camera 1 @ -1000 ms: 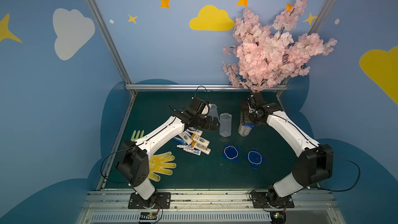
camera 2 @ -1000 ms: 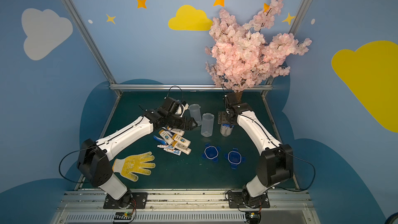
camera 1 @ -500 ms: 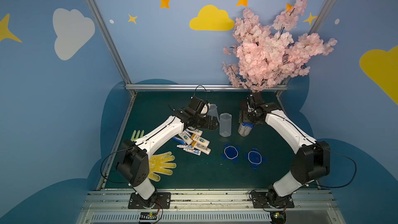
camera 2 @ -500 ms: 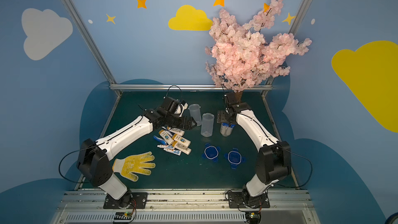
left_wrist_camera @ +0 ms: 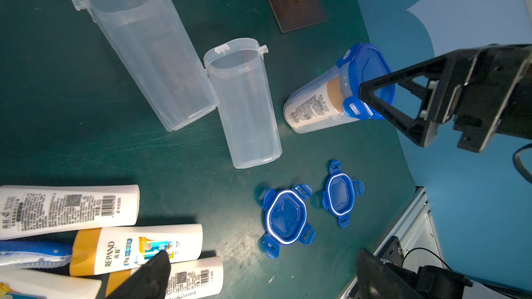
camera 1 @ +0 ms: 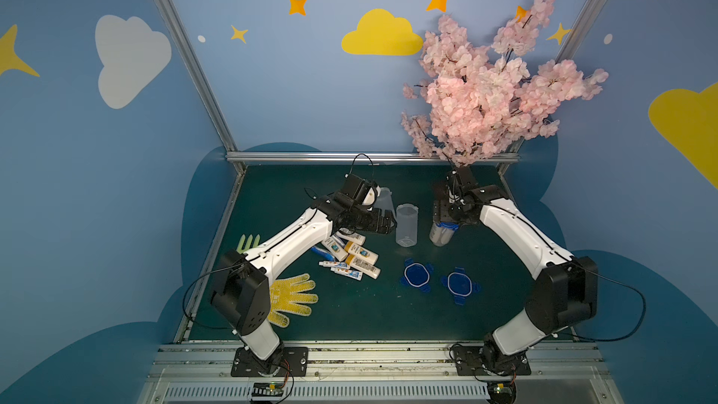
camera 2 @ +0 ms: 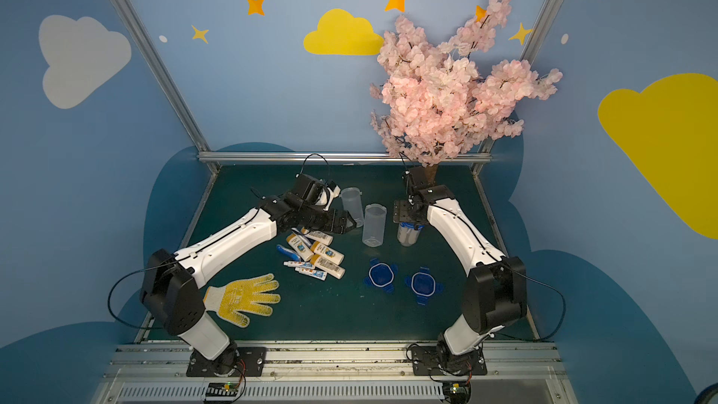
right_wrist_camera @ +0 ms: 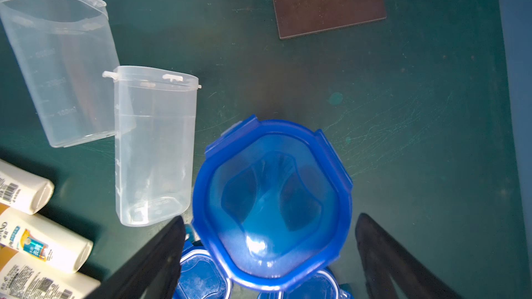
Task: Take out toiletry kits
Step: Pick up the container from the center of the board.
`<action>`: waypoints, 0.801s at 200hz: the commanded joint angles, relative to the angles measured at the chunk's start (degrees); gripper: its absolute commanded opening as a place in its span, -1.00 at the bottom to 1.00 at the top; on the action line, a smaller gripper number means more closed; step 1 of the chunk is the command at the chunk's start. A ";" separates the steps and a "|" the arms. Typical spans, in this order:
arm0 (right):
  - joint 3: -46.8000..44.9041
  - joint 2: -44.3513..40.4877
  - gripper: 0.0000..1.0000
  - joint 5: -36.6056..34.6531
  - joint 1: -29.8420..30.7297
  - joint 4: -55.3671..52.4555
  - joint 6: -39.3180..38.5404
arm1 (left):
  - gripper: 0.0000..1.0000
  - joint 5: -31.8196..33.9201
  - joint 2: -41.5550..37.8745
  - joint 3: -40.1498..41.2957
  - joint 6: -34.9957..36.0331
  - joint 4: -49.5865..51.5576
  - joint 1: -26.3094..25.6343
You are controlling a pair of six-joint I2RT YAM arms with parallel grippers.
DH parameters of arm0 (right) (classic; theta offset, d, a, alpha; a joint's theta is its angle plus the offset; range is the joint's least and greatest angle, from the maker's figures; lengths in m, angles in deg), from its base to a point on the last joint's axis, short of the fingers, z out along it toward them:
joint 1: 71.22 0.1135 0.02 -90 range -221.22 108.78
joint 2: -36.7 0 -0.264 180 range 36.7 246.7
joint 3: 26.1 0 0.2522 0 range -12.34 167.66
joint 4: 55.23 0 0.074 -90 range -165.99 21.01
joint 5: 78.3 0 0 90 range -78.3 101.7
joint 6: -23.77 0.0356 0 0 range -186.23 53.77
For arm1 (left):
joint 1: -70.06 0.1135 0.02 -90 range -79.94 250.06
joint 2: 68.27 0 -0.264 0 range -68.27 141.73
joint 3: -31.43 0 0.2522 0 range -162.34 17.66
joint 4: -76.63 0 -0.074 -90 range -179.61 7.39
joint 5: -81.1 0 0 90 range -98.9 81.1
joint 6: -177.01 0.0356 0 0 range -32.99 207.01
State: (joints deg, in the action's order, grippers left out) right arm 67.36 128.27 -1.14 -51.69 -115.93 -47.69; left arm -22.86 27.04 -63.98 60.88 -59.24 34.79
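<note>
The right gripper [camera 1: 447, 222] stays in about the same place in both top views. It now sits over the lidded jar [camera 1: 439, 237], as it did a second ago. Its jaws, spread wide, now flank the blue lid [right_wrist_camera: 273, 197].

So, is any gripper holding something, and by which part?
Nothing is held, it seems. The left gripper is open near the toiletries. The right gripper stands open around the blue lid of the closed jar, with small gaps at both sides.
</note>
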 commanded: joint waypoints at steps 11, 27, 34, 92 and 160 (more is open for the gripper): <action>0.42 -0.99 0.83 -1.01 -0.59 -1.24 -0.50 | 0.99 -0.85 0.70 -1.50 0.30 0.01 0.13; -0.52 -0.30 0.83 -0.08 -0.78 -0.44 0.00 | 0.99 -0.88 0.78 -1.50 0.29 -0.05 0.13; -0.96 0.01 0.83 0.33 -0.81 0.16 0.16 | 0.99 -0.82 0.86 -1.45 0.36 0.06 0.14; -3.61 1.12 0.83 6.84 -1.33 5.79 1.22 | 0.99 -0.45 0.58 -1.12 0.47 0.14 0.11; -4.17 1.86 0.81 6.95 -2.43 5.63 1.13 | 0.99 -0.75 1.06 -1.32 0.34 -0.05 0.11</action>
State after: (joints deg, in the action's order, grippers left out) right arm 64.54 128.60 4.08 -53.57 -110.01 -46.94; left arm -22.88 27.06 -64.20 60.88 -59.26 34.79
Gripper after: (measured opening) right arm 0.913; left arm 0.994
